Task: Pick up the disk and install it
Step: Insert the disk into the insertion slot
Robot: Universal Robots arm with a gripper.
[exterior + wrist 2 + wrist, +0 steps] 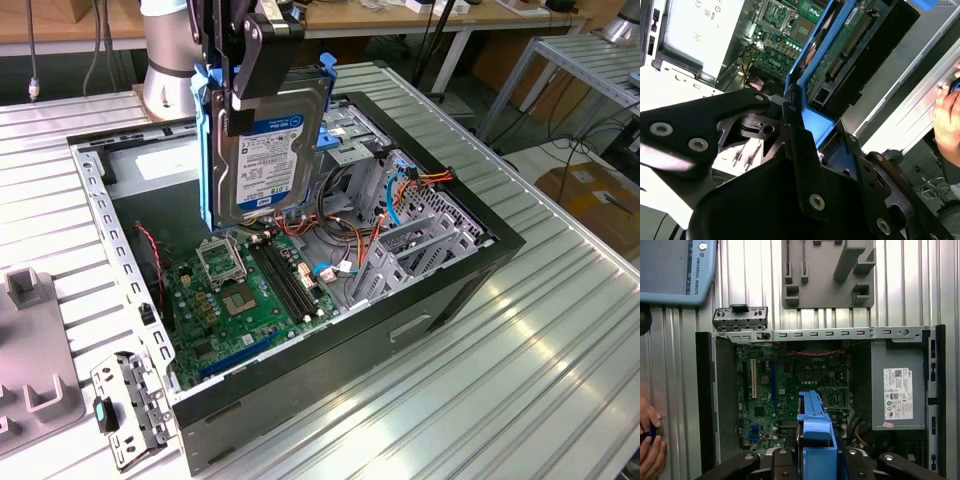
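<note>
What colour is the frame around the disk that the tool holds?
Blue. The frame around the disk shows best in the exterior view.

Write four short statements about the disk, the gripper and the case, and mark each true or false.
1. The gripper is clamped on the disk. True.
2. The disk lies flat on the motherboard. False: it hangs upright above the motherboard, held off it.
3. The case is closed by a side cover. False: it is open, with the motherboard and cables exposed.
4. A hand rests beside the case in the first wrist view. True.
</note>
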